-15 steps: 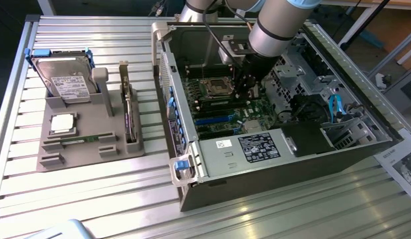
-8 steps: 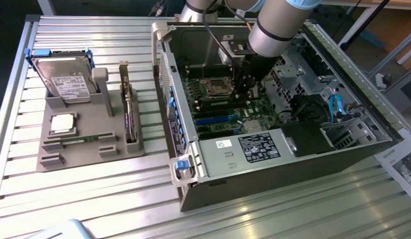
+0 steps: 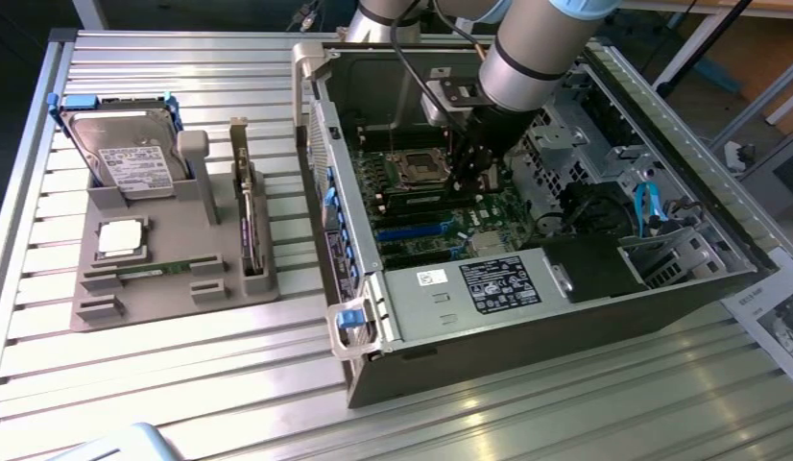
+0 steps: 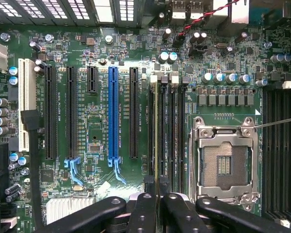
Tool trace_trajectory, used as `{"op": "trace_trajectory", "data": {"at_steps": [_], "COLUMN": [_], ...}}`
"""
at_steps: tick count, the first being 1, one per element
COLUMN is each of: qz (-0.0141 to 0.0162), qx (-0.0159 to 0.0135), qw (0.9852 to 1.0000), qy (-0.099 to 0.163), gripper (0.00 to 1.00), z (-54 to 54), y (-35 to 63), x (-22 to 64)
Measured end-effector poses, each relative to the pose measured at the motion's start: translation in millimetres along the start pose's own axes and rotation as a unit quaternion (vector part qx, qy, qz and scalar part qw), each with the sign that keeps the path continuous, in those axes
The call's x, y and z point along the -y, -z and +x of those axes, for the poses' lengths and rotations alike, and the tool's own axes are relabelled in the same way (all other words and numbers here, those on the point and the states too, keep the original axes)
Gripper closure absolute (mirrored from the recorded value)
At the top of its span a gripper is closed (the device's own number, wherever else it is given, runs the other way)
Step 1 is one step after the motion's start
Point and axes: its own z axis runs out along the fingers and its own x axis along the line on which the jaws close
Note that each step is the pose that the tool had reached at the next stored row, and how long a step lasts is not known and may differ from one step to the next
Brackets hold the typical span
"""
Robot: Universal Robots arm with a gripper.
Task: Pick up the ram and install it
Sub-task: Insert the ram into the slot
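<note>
Subject: open computer case (image 3: 429, 288) lying on a slatted metal table (image 3: 179, 384), with the arm (image 3: 538, 48) reaching in from above.

Gripper (image 4: 157, 194): the fingers (image 4: 144, 206) are drawn in close, with a narrow gap between them. A thin board seen edge-on runs out from that gap. This is the ram (image 4: 156, 131), and the fingers clamp it at its near end. The grip point itself is masked by the finger bodies.

Location of the ram: it is lined up lengthwise with the bank of dark memory slots (image 4: 167, 131), between the long expansion slots and the open processor socket (image 4: 224, 162). Only its narrow pale edge shows, so the chips and faces cannot be read. It cannot be determined whether it is seated in a slot or held just above it.

Exterior view: the gripper (image 3: 473, 178) stands over the motherboard (image 3: 435, 206) beside the socket. The ram is too slim and too shadowed there to make out.

Outside the case, at the exterior view's left, a grey holder (image 3: 179, 250) carries a hard drive (image 3: 128, 154) and an upright dark card (image 3: 250, 226). The far side of the case is partly hidden by the arm.
</note>
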Motion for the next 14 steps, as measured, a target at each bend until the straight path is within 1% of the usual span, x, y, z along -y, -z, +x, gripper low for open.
{"op": "trace_trajectory", "data": {"at_steps": [14], "qz": [-0.0001], "qx": [0.0001], "qw": [1.0], "qy": [0.0], "gripper": [0.88], "z": [0.0], "y": [-1.0], "x": [1.6]}}
